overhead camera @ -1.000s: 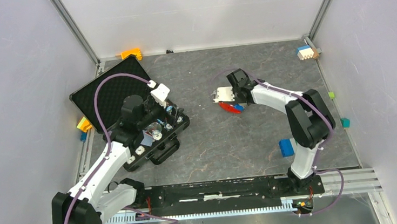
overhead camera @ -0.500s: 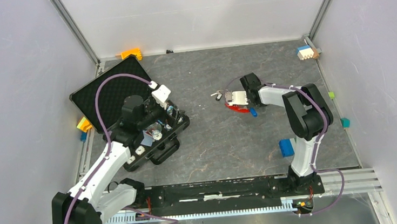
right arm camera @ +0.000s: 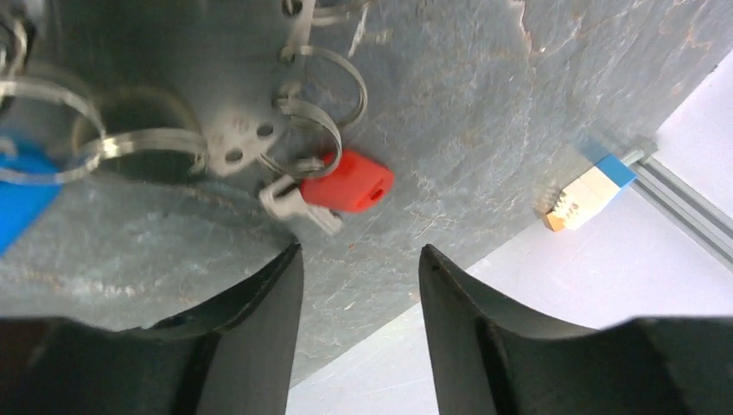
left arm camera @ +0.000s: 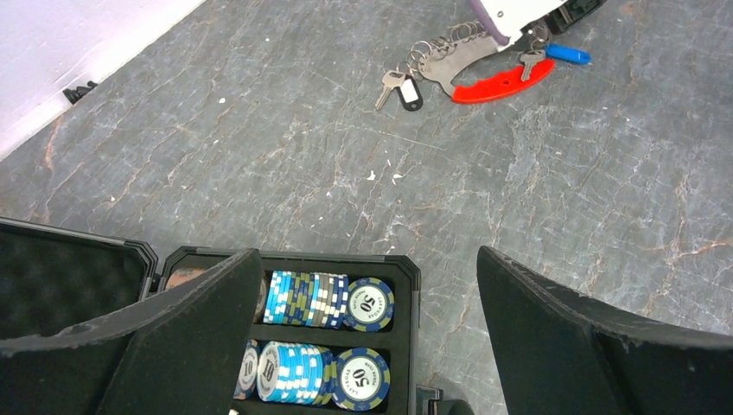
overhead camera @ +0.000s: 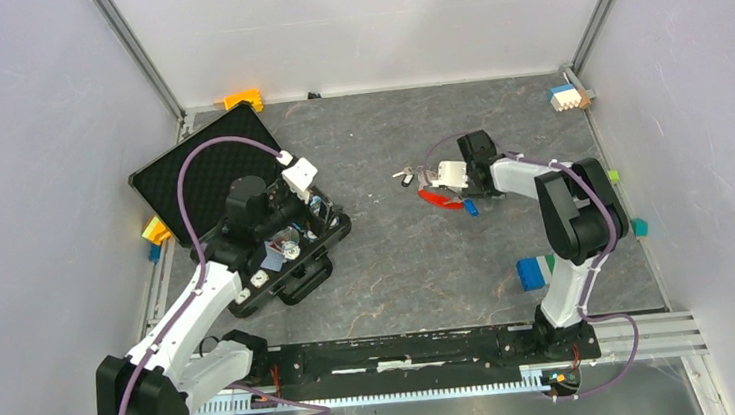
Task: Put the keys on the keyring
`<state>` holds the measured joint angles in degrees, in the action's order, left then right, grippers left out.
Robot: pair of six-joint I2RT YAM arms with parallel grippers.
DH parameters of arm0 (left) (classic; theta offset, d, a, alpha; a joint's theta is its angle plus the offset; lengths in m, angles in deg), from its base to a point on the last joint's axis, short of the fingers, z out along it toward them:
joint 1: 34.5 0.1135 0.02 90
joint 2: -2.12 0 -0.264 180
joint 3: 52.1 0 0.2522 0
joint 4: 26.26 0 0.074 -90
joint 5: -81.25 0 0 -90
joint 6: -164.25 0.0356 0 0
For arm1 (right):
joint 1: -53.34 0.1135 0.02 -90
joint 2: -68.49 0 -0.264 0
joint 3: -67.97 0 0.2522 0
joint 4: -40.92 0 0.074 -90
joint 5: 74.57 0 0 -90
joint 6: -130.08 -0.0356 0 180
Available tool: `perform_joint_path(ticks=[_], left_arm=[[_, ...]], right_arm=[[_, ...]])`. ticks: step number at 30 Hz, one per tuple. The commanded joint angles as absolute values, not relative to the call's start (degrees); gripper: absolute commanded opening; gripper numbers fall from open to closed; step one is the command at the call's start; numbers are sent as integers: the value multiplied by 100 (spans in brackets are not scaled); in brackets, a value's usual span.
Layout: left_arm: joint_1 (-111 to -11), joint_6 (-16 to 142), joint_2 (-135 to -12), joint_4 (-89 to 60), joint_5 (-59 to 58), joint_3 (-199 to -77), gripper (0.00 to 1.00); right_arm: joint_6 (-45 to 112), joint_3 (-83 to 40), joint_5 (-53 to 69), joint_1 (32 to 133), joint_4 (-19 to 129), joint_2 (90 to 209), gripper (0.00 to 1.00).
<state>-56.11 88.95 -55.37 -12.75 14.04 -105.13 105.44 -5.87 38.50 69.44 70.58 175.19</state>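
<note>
Red plastic showed in my right wrist view: the head of the red key (right arm camera: 347, 181), lying flat on the worktop (overhead camera: 399, 265) against the split rings (right arm camera: 321, 130) of the keyring (left arm camera: 456, 67). The right gripper (right arm camera: 359, 259) sat just short of it, jaws apart with nothing between them. The left gripper (left arm camera: 367, 255) hung wide open and empty over the chip case (left arm camera: 413, 285) near the left edge. The keyring lay right of centre, toward the far edge, with the blue key (left arm camera: 566, 54) just beside its right end. I could not tell whether either key was threaded on a ring.

My worry was the loose metal. A finger coming down on that cluster could shove the strap across the smooth stone, or close on a ring instead of a key head and drag everything askew.

The keyring's long axis ran roughly along the far edge, slightly slanted. Its small ring end pointed left and far, and the red clip (left arm camera: 497, 85), on the near side, pointed right and nearer.
</note>
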Motion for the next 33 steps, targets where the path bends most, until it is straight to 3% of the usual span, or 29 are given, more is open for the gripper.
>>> perform_joint_path(ticks=[1, 7, 9, 16, 25, 33], left_arm=[[-5600, 9109, -5533, -1122, 1108, -10864, 100], [-5593, 9098, -5554, -664, 551, -11242, 100], [-5591, 9073, -5499, -635, 348, -11262, 100], [-5457, 8842, -5310, -669, -726, -11240, 100], [-4953, 7976, -4657, -1233, -1205, -10593, 100], [-4540, 7726, -4112, -1206, -581, -10588, 100]], right_arm=[[10185, -519, 2983, 6718, 7715, 17015, 62], [9678, -687, 1957, 6334, 8266, 16096, 81], [9458, -766, 1639, 6206, 8331, 15768, 98], [8365, -750, 1073, 6101, 7990, 14467, 98], [6475, 92, 388, 6081, 7152, 13169, 98], [5642, 1607, 161, 6081, 6040, 11907, 98]])
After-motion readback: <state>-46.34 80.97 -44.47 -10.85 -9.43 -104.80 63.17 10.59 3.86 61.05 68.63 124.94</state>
